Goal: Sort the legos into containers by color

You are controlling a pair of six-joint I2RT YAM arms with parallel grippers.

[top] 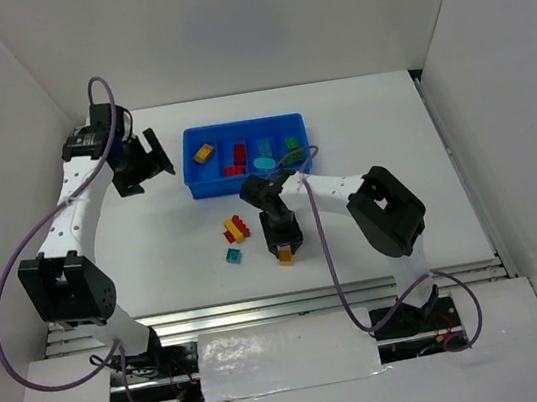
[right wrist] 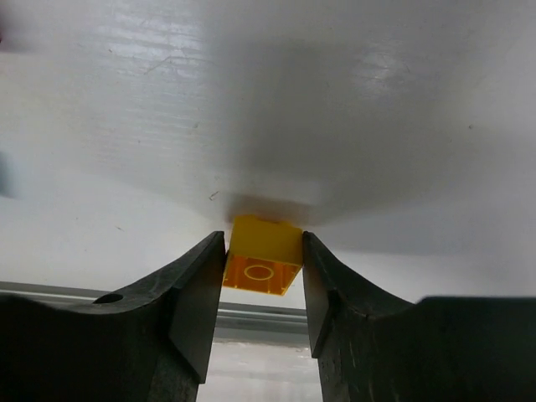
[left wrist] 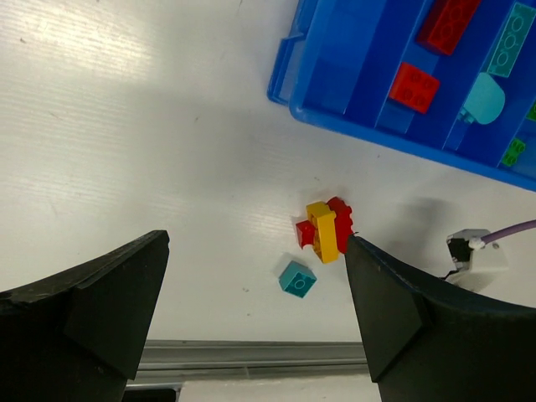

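Yellow brick sat pinched inside our right tool for lifting off the counter; our left tool gaped, empty.

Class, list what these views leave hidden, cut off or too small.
Left wrist: the blue tray runs off the top and right edges.
Top view: the right arm covers part of the tray's near rim; studs on the sorted bricks too small.
Right wrist: the right gripper's fingers hide the yellow brick's sides.
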